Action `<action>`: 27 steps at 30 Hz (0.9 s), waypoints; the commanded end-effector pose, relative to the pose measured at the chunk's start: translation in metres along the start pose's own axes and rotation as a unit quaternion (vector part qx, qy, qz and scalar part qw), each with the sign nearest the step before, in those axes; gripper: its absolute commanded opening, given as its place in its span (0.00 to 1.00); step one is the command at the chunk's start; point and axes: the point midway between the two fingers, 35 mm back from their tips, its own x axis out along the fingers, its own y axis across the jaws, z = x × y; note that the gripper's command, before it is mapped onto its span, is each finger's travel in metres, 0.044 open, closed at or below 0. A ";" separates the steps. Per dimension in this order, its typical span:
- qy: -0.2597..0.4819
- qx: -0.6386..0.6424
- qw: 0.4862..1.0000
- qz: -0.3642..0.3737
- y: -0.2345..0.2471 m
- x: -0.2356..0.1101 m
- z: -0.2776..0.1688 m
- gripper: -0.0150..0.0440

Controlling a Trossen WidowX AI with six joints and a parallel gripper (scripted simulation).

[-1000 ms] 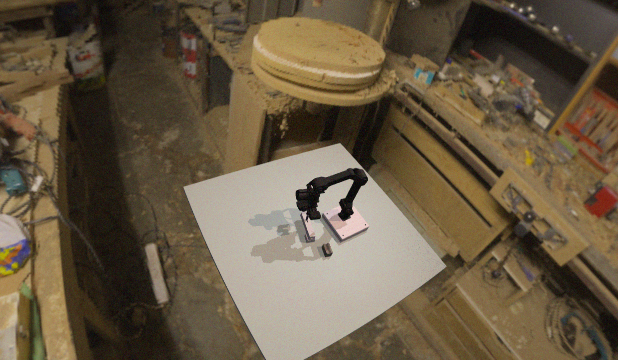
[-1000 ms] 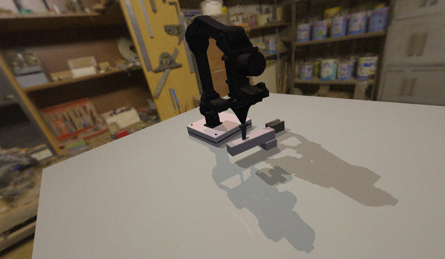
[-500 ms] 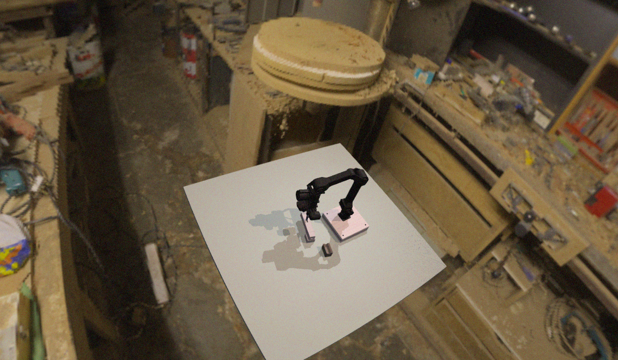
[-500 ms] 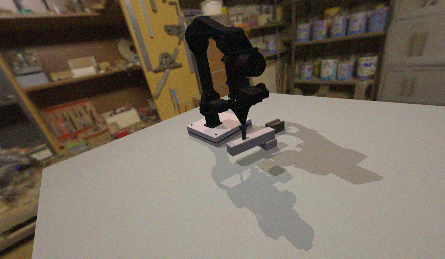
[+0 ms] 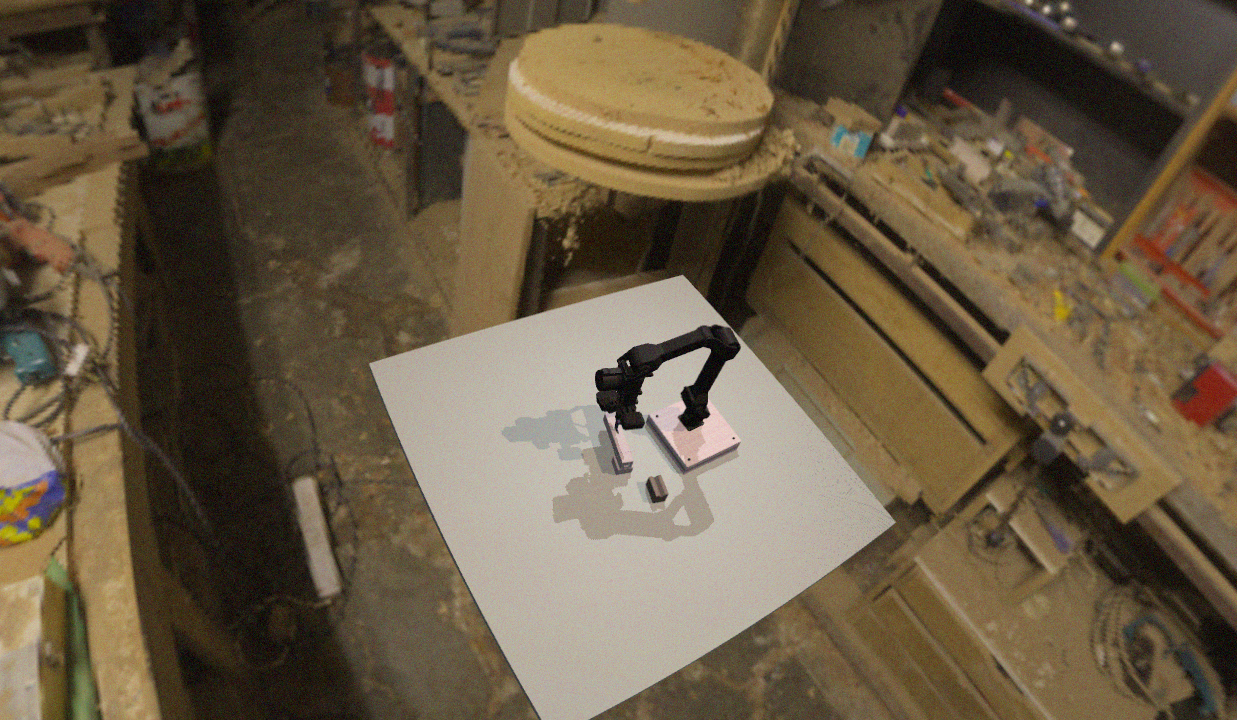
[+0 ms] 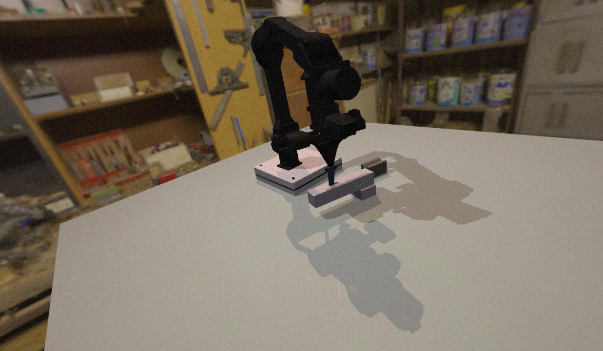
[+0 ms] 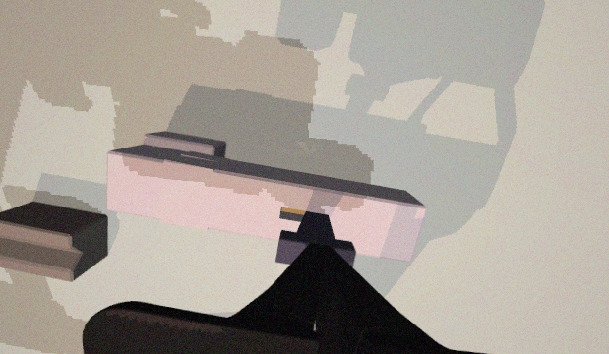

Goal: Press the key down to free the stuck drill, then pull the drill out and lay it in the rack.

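The key (image 6: 330,176) (image 7: 316,227), a thin dark T-shaped post, stands upright in a pink bar (image 5: 619,449) (image 6: 346,188) (image 7: 186,203). My gripper (image 6: 330,165) (image 7: 317,255) is shut and empty, pointing down, with its tips at the key's head; they look to touch it. A small orange strip (image 7: 292,211) shows in a slot beside the key; I cannot tell if it is part of the drill. The drill is otherwise not to be made out. The rack (image 5: 656,488) (image 6: 374,166) (image 7: 48,221), a dark grooved block, lies beyond one end of the bar.
The arm stands on a square pink base plate (image 5: 713,445) (image 6: 275,175) close beside the bar. A small block (image 6: 367,192) (image 7: 178,143) sits low beside the bar near its rack-side end. All stand on a pale table top (image 5: 622,608) (image 6: 185,270).
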 end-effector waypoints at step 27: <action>0.011 -0.164 0.986 0.001 0.036 -0.024 0.015 1.00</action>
